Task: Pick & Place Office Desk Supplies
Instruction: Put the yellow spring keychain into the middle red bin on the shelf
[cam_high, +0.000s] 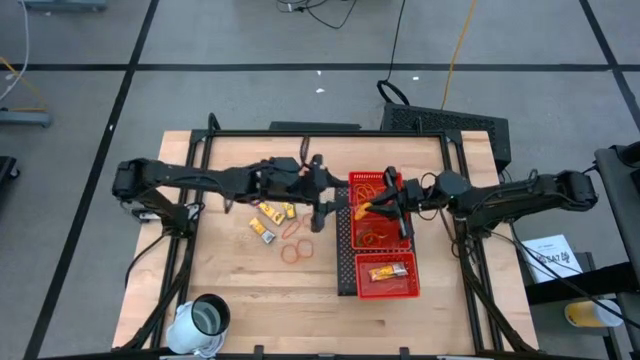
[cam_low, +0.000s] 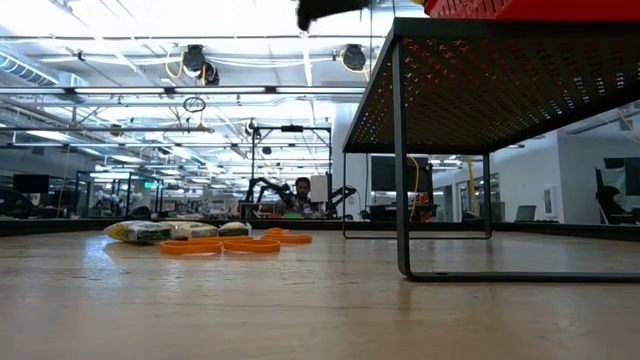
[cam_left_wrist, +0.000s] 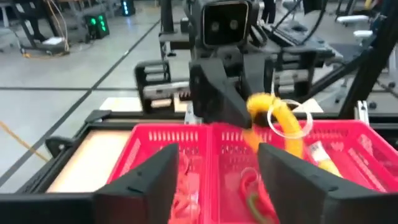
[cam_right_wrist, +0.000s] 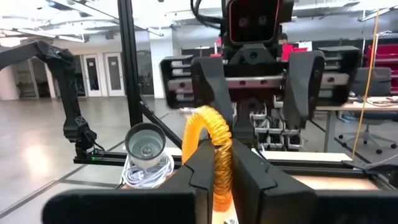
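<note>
My right gripper (cam_high: 374, 207) hovers over the red mesh tray (cam_high: 345, 262) and is shut on a yellow-orange spiral coil loop (cam_right_wrist: 213, 140). My left gripper (cam_high: 320, 208) is open, just left of the tray and facing the right gripper, touching nothing. Rubber bands (cam_high: 296, 251) and small yellow packets (cam_high: 270, 216) lie flat on the table left of the tray; the low view shows the same bands (cam_low: 225, 245) and packets (cam_low: 168, 230). One yellow packet (cam_high: 388, 271) lies in the tray's near compartment, and bands (cam_high: 375, 236) in the middle one. My right gripper pinches the spiral coil loop between its two fingers (cam_right_wrist: 198, 163), reaching in from the table's right. The loop's free arc (cam_left_wrist: 281, 117) stands out beyond the fingertips. The coil is lifted clear above the tray; where the pads meet it is hidden by the fingers.
A white cylindrical cup (cam_high: 206, 318) stands near the table's near left corner. The tray stands on thin metal legs (cam_low: 402, 150). A black frame (cam_high: 325, 133) runs around the work area. Bare wood lies between the loose items and the cup.
</note>
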